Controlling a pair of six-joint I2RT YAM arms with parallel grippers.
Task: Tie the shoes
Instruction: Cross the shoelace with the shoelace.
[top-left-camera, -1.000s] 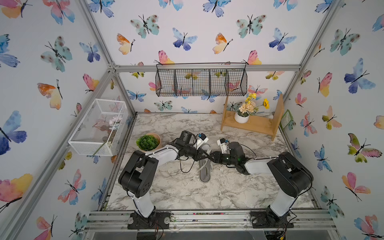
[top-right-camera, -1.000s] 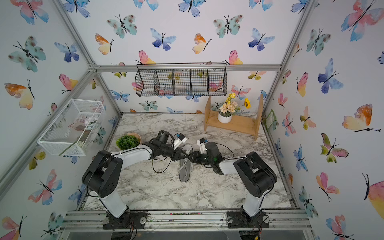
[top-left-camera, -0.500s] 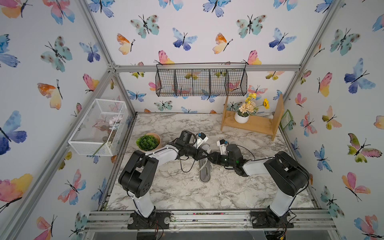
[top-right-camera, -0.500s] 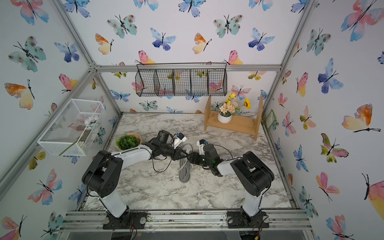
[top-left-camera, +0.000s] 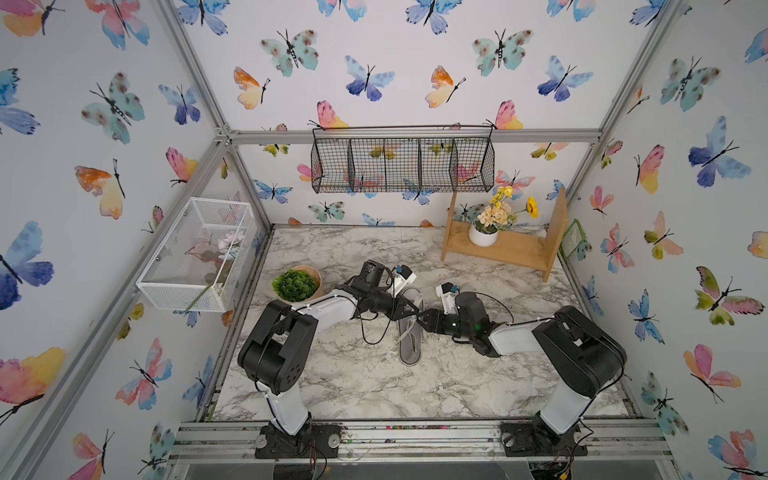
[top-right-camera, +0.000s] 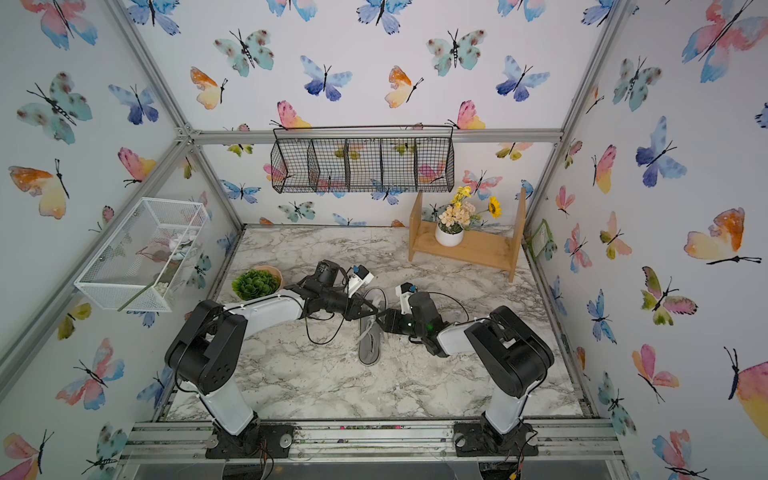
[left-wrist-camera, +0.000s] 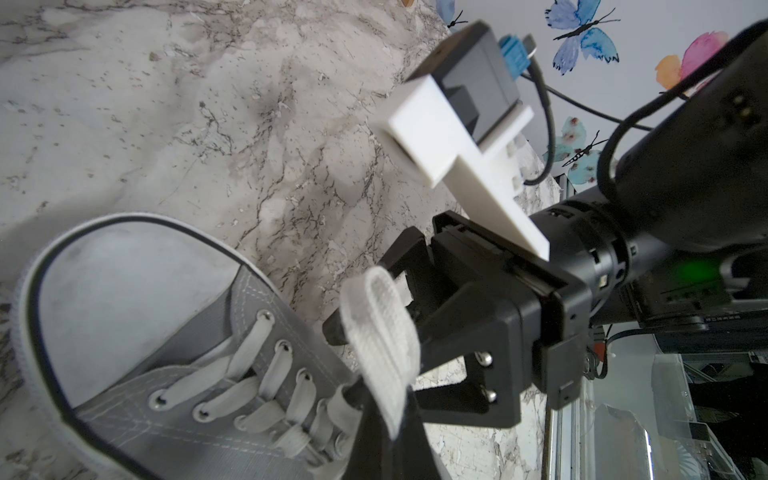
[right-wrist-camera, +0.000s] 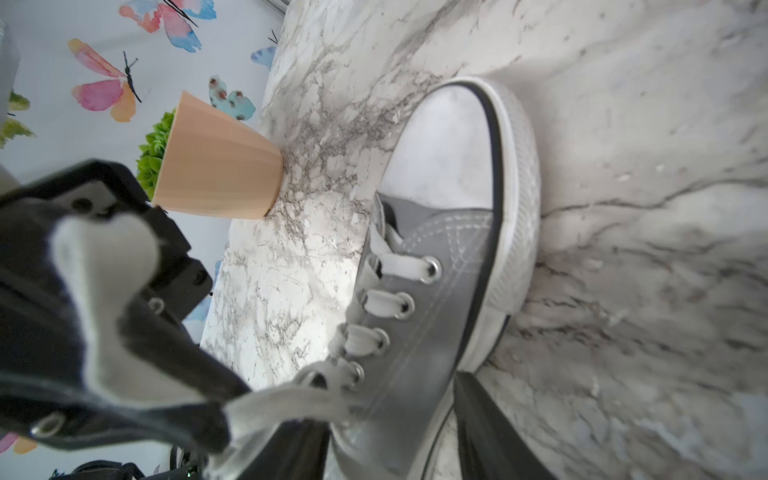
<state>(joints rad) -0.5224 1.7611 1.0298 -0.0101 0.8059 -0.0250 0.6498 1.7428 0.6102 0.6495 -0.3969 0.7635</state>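
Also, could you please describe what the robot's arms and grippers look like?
The left arm and right arm match: chunky black joint housings, white link covers, black bases. The left gripper and right gripper are black with triangular fingers, each beside a white camera bracket with a blue plug. Black cables loop off the wrists; a green light glows on the right one.

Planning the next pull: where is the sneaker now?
In both top views the sneaker lies mid-table, beneath the left gripper, shut on a lace, and the right gripper; the potted plant is nearest, toward the left arm.
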